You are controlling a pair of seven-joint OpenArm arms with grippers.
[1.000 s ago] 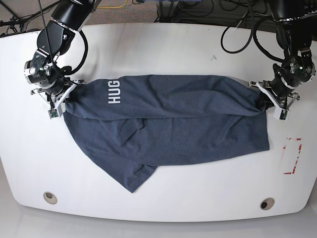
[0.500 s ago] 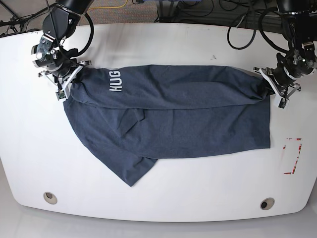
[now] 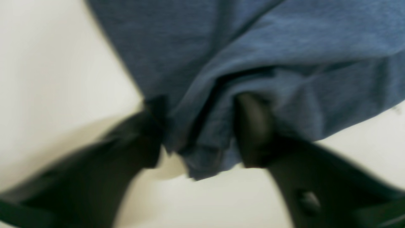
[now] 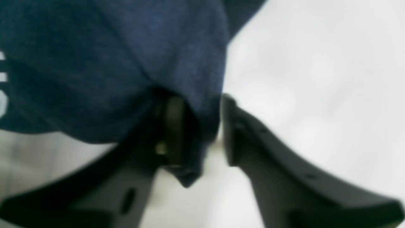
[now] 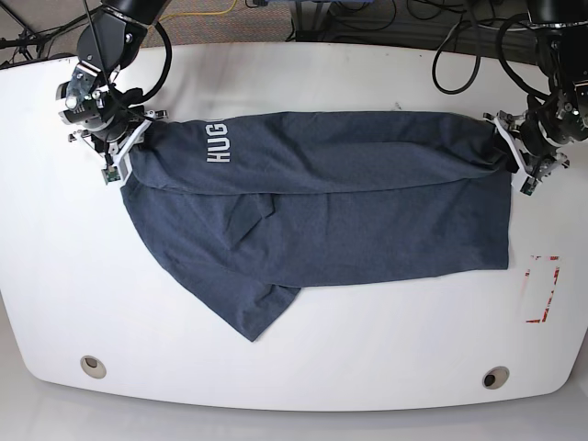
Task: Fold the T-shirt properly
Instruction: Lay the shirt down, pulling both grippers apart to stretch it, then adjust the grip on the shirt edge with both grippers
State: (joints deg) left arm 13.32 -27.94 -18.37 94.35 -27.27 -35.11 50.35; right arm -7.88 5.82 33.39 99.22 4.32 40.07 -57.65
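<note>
The dark slate-blue T-shirt (image 5: 322,202) lies spread across the white table (image 5: 303,367), its white "HUG" lettering (image 5: 218,143) near the left end and one corner trailing toward the front. My right gripper (image 5: 119,147) sits at the shirt's left upper corner. My left gripper (image 5: 519,154) sits at its right upper corner. In the left wrist view the fingers (image 3: 253,126) stand apart, and bunched T-shirt cloth (image 3: 202,139) hangs loosely between them. In the right wrist view the fingers (image 4: 232,126) are also parted, a fold of T-shirt cloth (image 4: 196,104) resting against one only.
A red-outlined rectangle (image 5: 542,289) is marked on the table near its right edge. Two round holes (image 5: 92,366) (image 5: 496,377) sit near the front edge. Cables (image 5: 459,46) run along the back of the table.
Both arms carried the shirt's upper edge toward the far side of the table, stretching it wider. Both grippers went from shut on the cloth to parted.
</note>
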